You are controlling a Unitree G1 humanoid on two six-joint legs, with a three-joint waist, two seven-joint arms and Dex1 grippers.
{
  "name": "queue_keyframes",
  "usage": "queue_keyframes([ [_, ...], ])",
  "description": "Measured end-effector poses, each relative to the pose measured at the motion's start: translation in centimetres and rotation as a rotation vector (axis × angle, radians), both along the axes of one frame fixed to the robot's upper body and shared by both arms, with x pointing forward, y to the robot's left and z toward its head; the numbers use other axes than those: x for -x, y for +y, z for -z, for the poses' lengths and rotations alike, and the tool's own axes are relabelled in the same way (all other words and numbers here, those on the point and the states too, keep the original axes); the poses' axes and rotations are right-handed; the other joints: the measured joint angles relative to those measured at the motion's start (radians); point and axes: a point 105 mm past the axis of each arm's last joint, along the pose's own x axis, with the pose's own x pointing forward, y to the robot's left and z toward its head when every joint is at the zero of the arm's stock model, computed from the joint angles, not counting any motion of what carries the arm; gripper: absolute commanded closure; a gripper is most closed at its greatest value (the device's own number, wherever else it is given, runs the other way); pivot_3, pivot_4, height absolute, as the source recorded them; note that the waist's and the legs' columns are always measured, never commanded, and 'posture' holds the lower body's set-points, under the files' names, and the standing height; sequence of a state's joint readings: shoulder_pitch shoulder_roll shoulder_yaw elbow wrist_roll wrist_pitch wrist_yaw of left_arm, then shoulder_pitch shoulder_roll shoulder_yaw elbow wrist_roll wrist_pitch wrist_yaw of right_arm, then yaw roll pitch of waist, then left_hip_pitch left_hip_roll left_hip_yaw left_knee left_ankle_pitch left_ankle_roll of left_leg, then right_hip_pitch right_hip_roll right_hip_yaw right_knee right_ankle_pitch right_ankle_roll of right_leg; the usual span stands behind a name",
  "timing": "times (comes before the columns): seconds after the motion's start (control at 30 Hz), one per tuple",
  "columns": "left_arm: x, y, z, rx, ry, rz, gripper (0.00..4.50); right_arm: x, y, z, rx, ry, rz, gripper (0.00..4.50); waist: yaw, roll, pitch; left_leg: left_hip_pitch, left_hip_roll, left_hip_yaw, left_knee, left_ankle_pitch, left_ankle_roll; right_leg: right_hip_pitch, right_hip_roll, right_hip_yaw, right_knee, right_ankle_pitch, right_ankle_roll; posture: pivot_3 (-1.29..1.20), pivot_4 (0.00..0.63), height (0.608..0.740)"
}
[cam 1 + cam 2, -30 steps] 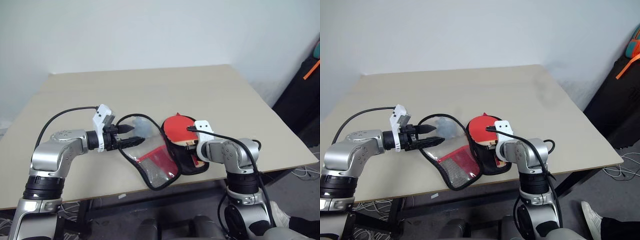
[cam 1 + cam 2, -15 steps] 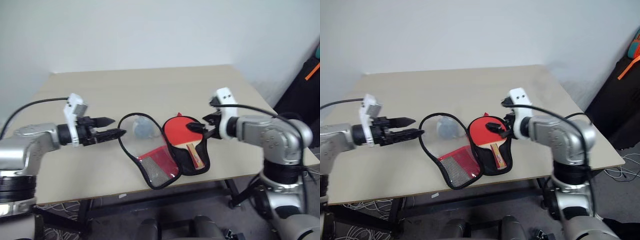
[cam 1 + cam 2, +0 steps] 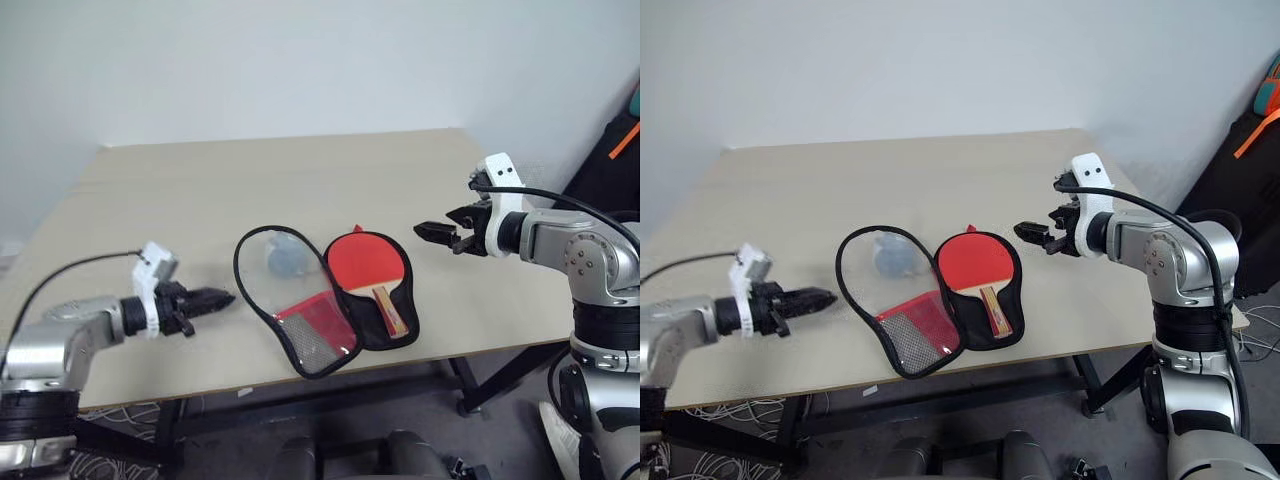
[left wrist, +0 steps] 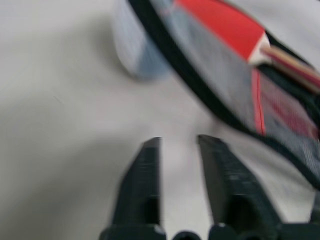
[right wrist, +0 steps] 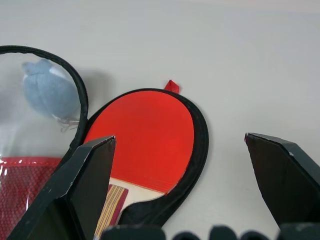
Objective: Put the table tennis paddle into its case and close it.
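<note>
The case lies unzipped and spread flat on the table near its front edge. Its black half [image 3: 372,328] holds the table tennis paddle [image 3: 365,262], red face up, with the wooden handle [image 3: 391,311] pointing at the front edge. The clear half [image 3: 268,292] with its red label [image 3: 318,320] lies flat to the left. My left gripper [image 3: 222,297] hovers left of the clear half, shut and holding nothing. To the right of the paddle and above the table is my right gripper [image 3: 440,236], open and apart from it. The right wrist view looks down on the paddle [image 5: 147,137].
A small grey-blue round tag [image 3: 288,260] shows through the clear half. The beige table [image 3: 300,180] stretches bare behind the case. Past the table's right edge stands a black bag with an orange strap [image 3: 615,165]. The case reaches close to the front edge.
My right gripper left the paddle and rose away to the right, opening wide. The left gripper pulled back to the left from the clear half and closed. The paddle stays in the black half.
</note>
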State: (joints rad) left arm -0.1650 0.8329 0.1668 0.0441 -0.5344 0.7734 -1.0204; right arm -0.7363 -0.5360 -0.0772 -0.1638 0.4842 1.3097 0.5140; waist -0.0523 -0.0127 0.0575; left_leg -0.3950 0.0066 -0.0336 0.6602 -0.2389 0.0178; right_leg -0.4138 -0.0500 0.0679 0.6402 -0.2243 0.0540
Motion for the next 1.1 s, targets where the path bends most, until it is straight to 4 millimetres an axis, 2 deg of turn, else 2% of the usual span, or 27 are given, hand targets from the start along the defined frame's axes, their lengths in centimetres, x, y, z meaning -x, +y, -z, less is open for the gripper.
queue_keyframes([
  [0.1, -0.2, -1.1, -0.2, 0.004, -0.020, 0.026, 3.77, 0.1, 0.3, 0.1, -0.004, 0.006, -0.003, 0.00, 0.005, 0.000, 0.000, 0.000, 0.000, -0.001, 0.001, 0.000, 0.000, 0.001, 0.000, -0.001, 0.000, 0.000, 0.000, 0.00, 0.000, 0.740],
  [0.23, -1.0, -4.0, -0.5, 0.061, -0.047, 0.086, 3.77, 0.0, 0.2, 0.2, 0.002, 0.010, 0.015, 0.00, 0.005, 0.000, 0.000, 0.000, -0.001, -0.001, 0.001, 0.000, 0.000, 0.002, -0.001, 0.000, 0.000, 0.000, 0.000, 0.00, 0.000, 0.740],
  [0.4, -2.6, -7.6, -3.1, 0.142, -0.138, 0.173, 3.77, -0.1, -0.2, 0.1, 0.003, 0.006, 0.037, 0.00, 0.005, 0.000, 0.000, 0.000, -0.001, -0.001, 0.001, 0.000, 0.000, 0.002, 0.000, 0.000, 0.000, 0.001, 0.002, 0.00, 0.000, 0.740],
  [0.47, -4.0, -11.0, -4.8, 0.219, -0.203, 0.221, 3.77, -0.4, -0.8, 0.1, -0.002, 0.002, 0.064, 0.00, 0.017, 0.000, 0.000, 0.000, -0.003, -0.002, 0.003, 0.001, 0.001, 0.004, 0.000, -0.001, 0.000, 0.002, 0.003, 0.00, 0.000, 0.740],
  [0.53, -4.5, -14.6, -6.0, 0.270, -0.238, 0.294, 3.77, -0.7, -0.7, -0.2, -0.008, -0.010, 0.067, 0.00, 0.017, -0.001, -0.001, 0.000, -0.004, -0.001, 0.004, 0.001, 0.001, 0.005, 0.000, 0.001, -0.001, 0.002, 0.003, 0.00, 0.000, 0.740],
  [0.63, -4.1, -18.3, -5.1, 0.293, -0.221, 0.330, 3.77, -1.4, -1.7, -0.1, -0.003, -0.015, 0.117, 0.00, 0.005, -0.001, -0.001, 0.001, -0.004, 0.000, 0.002, 0.000, 0.002, 0.004, -0.001, 0.004, -0.001, 0.002, 0.004, 0.00, 0.000, 0.740],
  [0.7, -3.4, -19.7, -4.0, 0.287, -0.191, 0.345, 3.77, -1.7, -2.4, -0.1, -0.005, -0.018, 0.146, 0.00, -0.001, -0.001, -0.001, 0.001, -0.004, 0.000, 0.001, 0.001, 0.002, 0.002, 0.001, 0.005, 0.000, 0.002, 0.004, 0.00, 0.000, 0.740],
  [0.8, -2.4, -19.7, -2.8, 0.272, -0.159, 0.349, 3.77, -2.0, -3.3, -0.2, -0.010, -0.026, 0.188, 0.00, -0.001, 0.000, -0.001, 0.001, -0.002, 0.000, 0.000, 0.001, 0.002, 0.002, 0.003, 0.005, 0.001, 0.002, 0.004, 0.00, 0.000, 0.740],
  [0.93, -1.5, -18.0, -1.8, 0.215, -0.124, 0.332, 3.77, -2.1, -3.5, -0.4, -0.013, -0.032, 0.201, 0.00, -0.001, 0.001, -0.001, 0.001, -0.002, 0.000, 0.001, 0.001, 0.002, 0.003, 0.003, 0.004, 0.000, 0.002, 0.003, 0.00, 0.000, 0.740],
  [1.03, -0.1, -17.1, -1.0, 0.203, -0.064, 0.336, 3.20, -2.1, -3.3, -0.3, -0.017, -0.030, 0.199, 0.00, -0.001, 0.001, -0.001, 0.001, -0.002, 0.000, 0.001, 0.001, 0.002, 0.003, 0.002, 0.005, 0.000, 0.002, 0.004, 0.00, 0.000, 0.740],
  [1.1, 0.8, -16.9, -0.5, 0.206, -0.015, 0.341, 2.56, -2.1, -3.1, -0.2, -0.023, -0.027, 0.195, 0.00, 0.000, 0.001, -0.001, 0.001, -0.003, -0.001, 0.002, 0.001, 0.002, 0.003, 0.002, 0.004, 0.000, 0.002, 0.004, 0.00, 0.000, 0.740],
])
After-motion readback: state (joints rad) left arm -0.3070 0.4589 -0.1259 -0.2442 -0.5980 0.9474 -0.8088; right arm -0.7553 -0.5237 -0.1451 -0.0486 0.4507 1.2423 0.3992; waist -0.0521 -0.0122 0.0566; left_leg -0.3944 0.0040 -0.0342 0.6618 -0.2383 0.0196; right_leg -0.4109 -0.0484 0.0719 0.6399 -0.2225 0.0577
